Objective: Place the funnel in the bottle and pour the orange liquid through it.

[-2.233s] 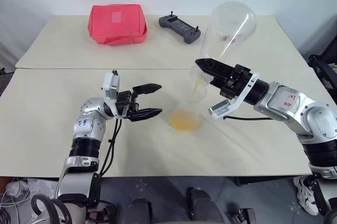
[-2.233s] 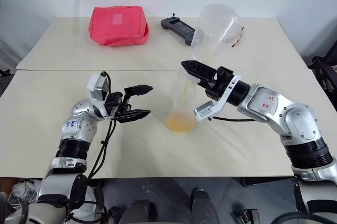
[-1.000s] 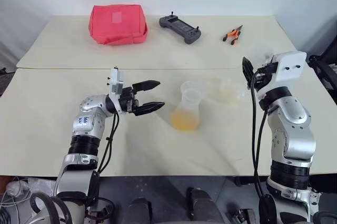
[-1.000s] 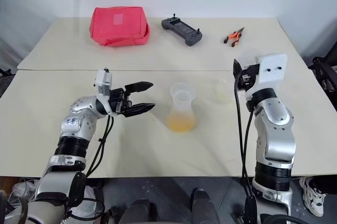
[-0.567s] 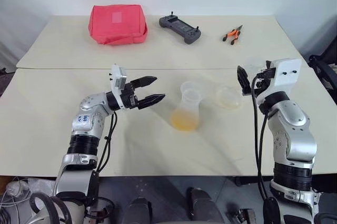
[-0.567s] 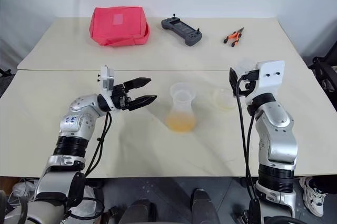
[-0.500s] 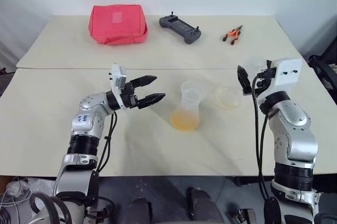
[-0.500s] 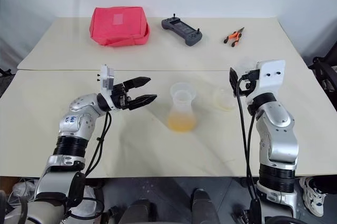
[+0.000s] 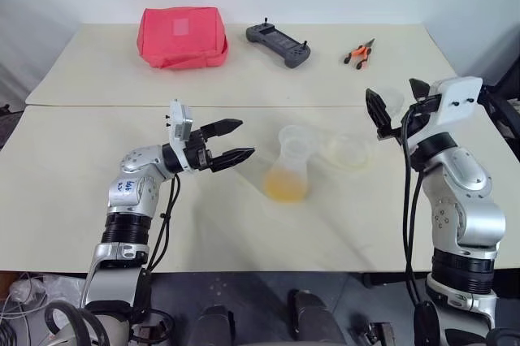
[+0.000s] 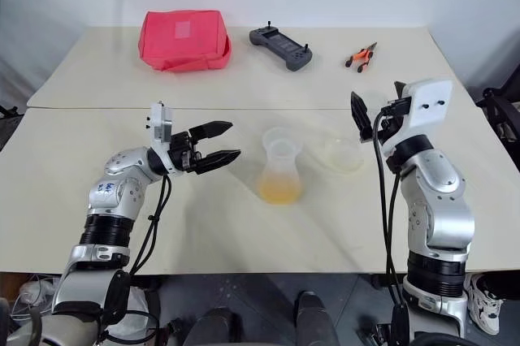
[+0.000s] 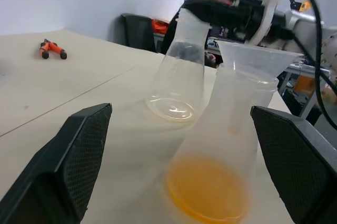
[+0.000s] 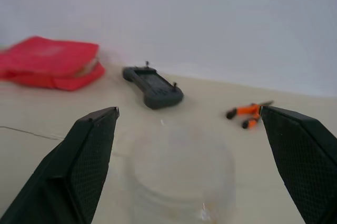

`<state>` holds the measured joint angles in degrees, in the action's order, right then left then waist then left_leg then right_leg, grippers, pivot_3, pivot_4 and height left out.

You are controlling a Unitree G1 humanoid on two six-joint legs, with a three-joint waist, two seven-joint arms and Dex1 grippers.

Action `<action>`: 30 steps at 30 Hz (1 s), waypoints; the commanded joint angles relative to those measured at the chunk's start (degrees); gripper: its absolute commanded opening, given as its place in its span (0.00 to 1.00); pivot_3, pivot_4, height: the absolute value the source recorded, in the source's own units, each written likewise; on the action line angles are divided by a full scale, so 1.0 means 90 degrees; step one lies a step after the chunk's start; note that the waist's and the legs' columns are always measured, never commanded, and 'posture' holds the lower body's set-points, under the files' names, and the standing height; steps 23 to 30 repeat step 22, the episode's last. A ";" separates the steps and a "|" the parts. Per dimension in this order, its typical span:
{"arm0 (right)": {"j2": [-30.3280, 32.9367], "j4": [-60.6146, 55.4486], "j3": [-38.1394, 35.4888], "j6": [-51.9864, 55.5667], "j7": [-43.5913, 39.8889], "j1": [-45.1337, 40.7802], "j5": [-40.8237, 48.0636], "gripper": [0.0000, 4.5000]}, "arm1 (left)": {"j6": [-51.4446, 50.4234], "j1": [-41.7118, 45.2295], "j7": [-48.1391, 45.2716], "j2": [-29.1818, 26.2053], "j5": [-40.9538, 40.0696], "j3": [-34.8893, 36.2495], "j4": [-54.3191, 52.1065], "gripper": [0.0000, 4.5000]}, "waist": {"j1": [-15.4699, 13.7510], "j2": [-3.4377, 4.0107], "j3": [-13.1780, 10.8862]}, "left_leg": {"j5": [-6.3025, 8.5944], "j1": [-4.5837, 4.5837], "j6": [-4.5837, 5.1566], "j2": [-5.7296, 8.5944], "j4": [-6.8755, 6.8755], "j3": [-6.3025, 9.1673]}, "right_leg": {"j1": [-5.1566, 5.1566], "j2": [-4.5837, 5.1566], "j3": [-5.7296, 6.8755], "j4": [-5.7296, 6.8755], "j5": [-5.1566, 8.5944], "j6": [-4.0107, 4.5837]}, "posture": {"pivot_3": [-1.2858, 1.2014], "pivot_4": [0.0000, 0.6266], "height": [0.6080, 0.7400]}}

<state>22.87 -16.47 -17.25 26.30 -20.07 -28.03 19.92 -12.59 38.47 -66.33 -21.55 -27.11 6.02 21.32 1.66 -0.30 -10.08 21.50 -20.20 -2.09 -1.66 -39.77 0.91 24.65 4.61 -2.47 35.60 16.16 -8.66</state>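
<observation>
The bottle (image 9: 288, 169) stands upright mid-table with the funnel (image 9: 294, 142) seated in its neck. The orange liquid (image 9: 285, 189) pools in its base. In the left wrist view the bottle (image 11: 225, 145), funnel (image 11: 258, 57) and liquid (image 11: 207, 192) sit close ahead, between my fingers. My left gripper (image 9: 236, 140) is open, a short way left of the bottle and pointing at it. My right gripper (image 9: 396, 101) is open and raised at the right, holding nothing. It hangs over the top of a wide clear container (image 12: 181, 174).
The clear container (image 9: 349, 152) stands upright just right of the bottle. On the far table lie a red pouch (image 9: 181, 36), a dark controller (image 9: 279, 43) and orange-handled pliers (image 9: 358, 53). A seam between the two tables runs behind the bottle.
My right gripper has opened, let go of the clear container and risen a little. The container now stands on the table. The left gripper has kept its place.
</observation>
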 commanded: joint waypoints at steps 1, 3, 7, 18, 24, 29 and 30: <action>0.0479 -0.0565 -0.0166 0.0030 -0.0512 -0.0246 0.0544 1.00 | 0.0170 0.0066 -0.0195 -0.0105 -0.0059 0.0035 -0.0071 1.00 | -0.0001 0.0000 0.0000 | 0.0000 0.0000 0.0000 0.0000 0.0001 0.0000 | 0.0000 0.0000 0.0000 -0.0001 0.0000 0.0000 | 0.52 0.24 1.00; 0.0868 -0.0742 -0.0218 0.0113 -0.0912 -0.0104 0.0775 1.00 | 0.0214 0.0056 -0.0301 -0.0160 -0.0016 0.0010 -0.0028 1.00 | -0.0016 0.0000 0.0000 | 0.0000 0.0000 0.0000 0.0000 0.0005 0.0001 | -0.0001 0.0000 0.0001 -0.0005 0.0000 0.0000 | 0.52 0.24 1.00; 0.1803 -0.1397 -0.0766 0.0344 -0.2217 0.0995 0.1684 1.00 | 0.0279 -0.0015 -0.0714 -0.0437 0.0065 -0.0084 0.0045 1.00 | -0.0078 -0.0001 -0.0001 | 0.0002 -0.0004 0.0004 0.0000 0.0015 0.0004 | -0.0004 0.0000 0.0004 -0.0021 0.0000 0.0000 | 0.52 0.24 1.00; 0.2736 -0.1884 -0.1825 -0.0295 -0.4449 0.4746 0.1676 1.00 | 0.0639 -0.0522 -0.1686 -0.1331 0.0237 -0.0209 0.0173 1.00 | -0.0181 -0.0002 -0.0001 | 0.0007 0.0006 0.0012 -0.0001 0.0027 -0.0006 | -0.0014 -0.0002 0.0002 -0.0043 -0.0001 -0.0002 | 0.52 0.24 1.00; 0.2514 -0.1804 -0.1604 -0.0542 -0.4299 0.5008 0.1524 1.00 | 0.0457 -0.0899 -0.1534 -0.1456 0.0112 -0.0087 -0.0270 1.00 | -0.0173 -0.0003 -0.0002 | 0.0008 0.0006 0.0015 -0.0001 0.0018 -0.0013 | -0.0015 -0.0002 -0.0005 -0.0042 -0.0003 -0.0005 | 0.52 0.24 1.00; 0.2514 -0.1804 -0.1604 -0.0542 -0.4299 0.5008 0.1524 1.00 | 0.0457 -0.0899 -0.1534 -0.1456 0.0112 -0.0087 -0.0270 1.00 | -0.0173 -0.0003 -0.0002 | 0.0008 0.0006 0.0015 -0.0001 0.0018 -0.0013 | -0.0015 -0.0002 -0.0005 -0.0042 -0.0003 -0.0005 | 0.52 0.24 1.00; 0.2514 -0.1804 -0.1604 -0.0542 -0.4299 0.5008 0.1524 1.00 | 0.0457 -0.0899 -0.1534 -0.1456 0.0112 -0.0087 -0.0270 1.00 | -0.0173 -0.0003 -0.0002 | 0.0008 0.0006 0.0015 -0.0001 0.0018 -0.0013 | -0.0015 -0.0002 -0.0005 -0.0042 -0.0003 -0.0005 | 0.52 0.24 1.00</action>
